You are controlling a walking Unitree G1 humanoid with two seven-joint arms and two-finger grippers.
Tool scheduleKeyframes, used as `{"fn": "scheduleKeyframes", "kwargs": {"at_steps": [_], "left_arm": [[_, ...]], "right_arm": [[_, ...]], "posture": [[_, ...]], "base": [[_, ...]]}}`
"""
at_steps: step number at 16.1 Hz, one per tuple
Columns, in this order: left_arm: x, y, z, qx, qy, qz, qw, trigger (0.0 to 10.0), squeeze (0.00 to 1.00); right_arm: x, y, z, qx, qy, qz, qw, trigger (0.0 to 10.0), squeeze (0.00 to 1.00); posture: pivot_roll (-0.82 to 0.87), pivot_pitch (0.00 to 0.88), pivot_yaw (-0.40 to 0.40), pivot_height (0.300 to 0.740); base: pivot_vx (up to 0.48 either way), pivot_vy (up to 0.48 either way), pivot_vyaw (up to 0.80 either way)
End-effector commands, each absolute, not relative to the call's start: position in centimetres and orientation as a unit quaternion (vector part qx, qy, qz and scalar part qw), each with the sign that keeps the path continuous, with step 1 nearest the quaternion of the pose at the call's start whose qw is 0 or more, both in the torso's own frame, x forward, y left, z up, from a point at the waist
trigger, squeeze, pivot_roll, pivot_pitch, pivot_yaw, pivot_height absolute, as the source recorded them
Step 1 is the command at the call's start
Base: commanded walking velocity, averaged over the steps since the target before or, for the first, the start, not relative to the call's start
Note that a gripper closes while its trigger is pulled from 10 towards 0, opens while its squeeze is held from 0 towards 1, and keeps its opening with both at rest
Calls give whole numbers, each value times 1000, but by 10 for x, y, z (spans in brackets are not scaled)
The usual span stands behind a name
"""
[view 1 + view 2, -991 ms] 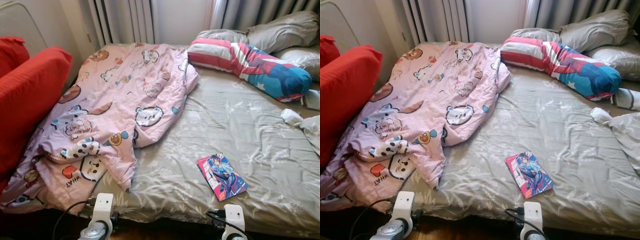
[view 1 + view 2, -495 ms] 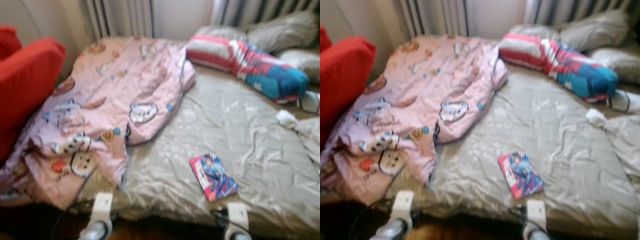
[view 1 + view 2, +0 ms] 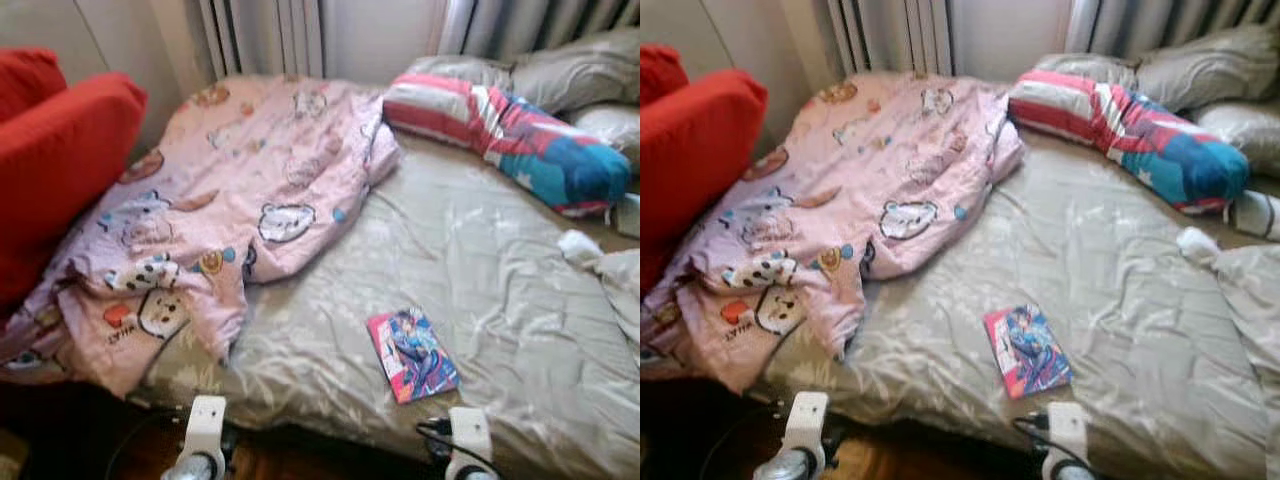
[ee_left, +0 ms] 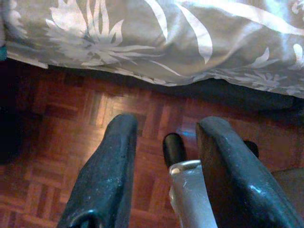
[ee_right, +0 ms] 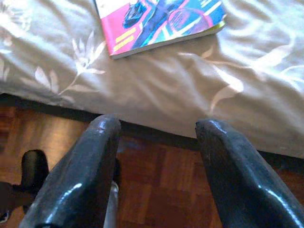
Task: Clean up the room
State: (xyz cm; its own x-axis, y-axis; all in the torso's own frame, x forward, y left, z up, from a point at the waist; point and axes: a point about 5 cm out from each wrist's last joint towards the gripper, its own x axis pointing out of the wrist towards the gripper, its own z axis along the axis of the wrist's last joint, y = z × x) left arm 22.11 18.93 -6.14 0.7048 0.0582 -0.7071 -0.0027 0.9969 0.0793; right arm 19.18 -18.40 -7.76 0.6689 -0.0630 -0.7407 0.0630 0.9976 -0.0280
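Note:
A bed with a grey leaf-print sheet (image 3: 480, 250) stands before me. A crumpled pink cartoon blanket (image 3: 230, 200) covers its left half. A pink and blue comic book (image 3: 412, 355) lies near the front edge. My right gripper (image 5: 158, 123) hangs open at the bed's edge, with the book (image 5: 159, 23) on the sheet just beyond its fingertips. Left of it, my left gripper (image 4: 166, 122) is open and empty, low over the parquet floor (image 4: 57, 142) below the overhanging sheet. Both wrists, the left arm (image 3: 205, 440) and the right arm (image 3: 465, 440), show at the foot of the bed.
A red, white and blue striped pillow (image 3: 510, 135) and grey pillows (image 3: 570, 70) lie at the head. A white sock (image 3: 578, 245) and bunched grey cloth (image 3: 625, 285) sit at the right edge. Red cushions (image 3: 60, 160) stand close on the left.
The whole picture has shifted and blurred, so the camera moved a little. The things on the bed lie as before, and both arms have shifted a little at about the same height.

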Motion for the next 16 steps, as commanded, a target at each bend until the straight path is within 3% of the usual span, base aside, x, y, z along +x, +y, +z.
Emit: {"fn": "scheduleKeyframes", "kwargs": {"at_steps": [1, 11, 16], "left_arm": [[215, 195, -64, 38, 394, 24, 918, 10000, 0], [215, 195, -64, 18, 389, 29, 921, 10000, 0], [216, 196, -63, 18, 389, 28, 921, 10000, 0]], "right_arm": [[187, -184, -80, 2, 413, -37, 910, 10000, 0], [187, -183, -81, 6, 420, -35, 907, 10000, 0], [189, -183, -80, 7, 414, -36, 909, 10000, 0]], "posture": [[23, 123, -5, 740], [23, 122, -6, 740], [23, 126, -1, 740]], "base": [[0, 0, 0], [0, 0, -70], [302, 0, -108]]}}
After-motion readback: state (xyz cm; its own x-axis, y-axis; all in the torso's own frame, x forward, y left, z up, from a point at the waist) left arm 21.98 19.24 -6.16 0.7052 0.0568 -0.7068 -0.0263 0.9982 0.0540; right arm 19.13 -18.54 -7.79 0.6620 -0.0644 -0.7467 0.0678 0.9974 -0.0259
